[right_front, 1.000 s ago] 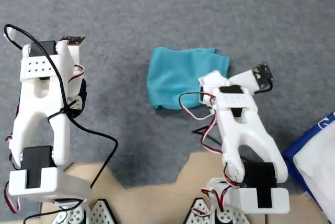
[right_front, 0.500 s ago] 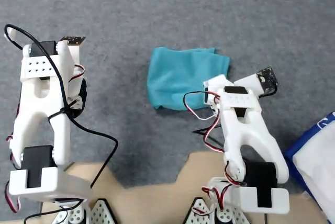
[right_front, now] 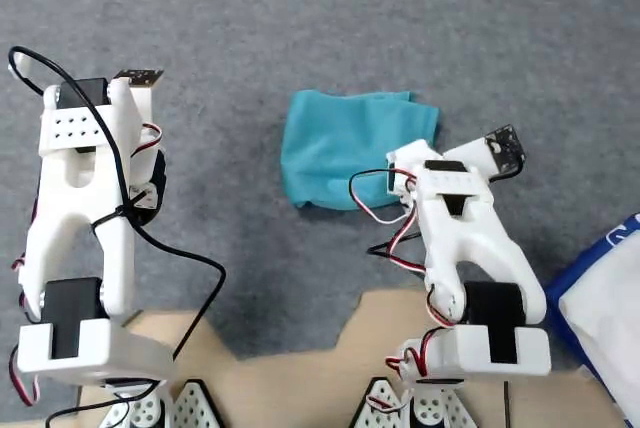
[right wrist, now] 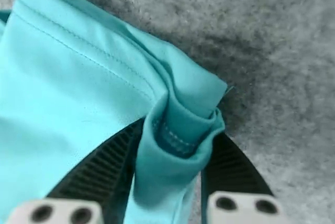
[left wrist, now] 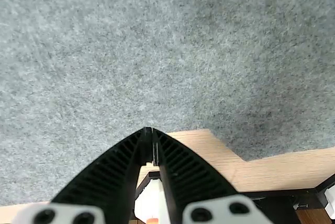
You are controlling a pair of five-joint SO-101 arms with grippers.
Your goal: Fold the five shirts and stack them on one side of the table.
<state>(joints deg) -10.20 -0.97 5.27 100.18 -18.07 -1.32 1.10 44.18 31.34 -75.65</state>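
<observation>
I've got the right gripper (right wrist: 178, 137) part open around a bunched fold of the teal shirt (right wrist: 73, 93) | left gripper (left wrist: 149, 135) fingers pressed together over the grey mat (left wrist: 167, 51)

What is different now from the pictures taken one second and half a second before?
The right arm shifted slightly at the near corner of the teal shirt, first to the right, then partly back. The right gripper is still part open, around a fold of that corner. The shirt's outline and the left arm stayed as they were.
</observation>
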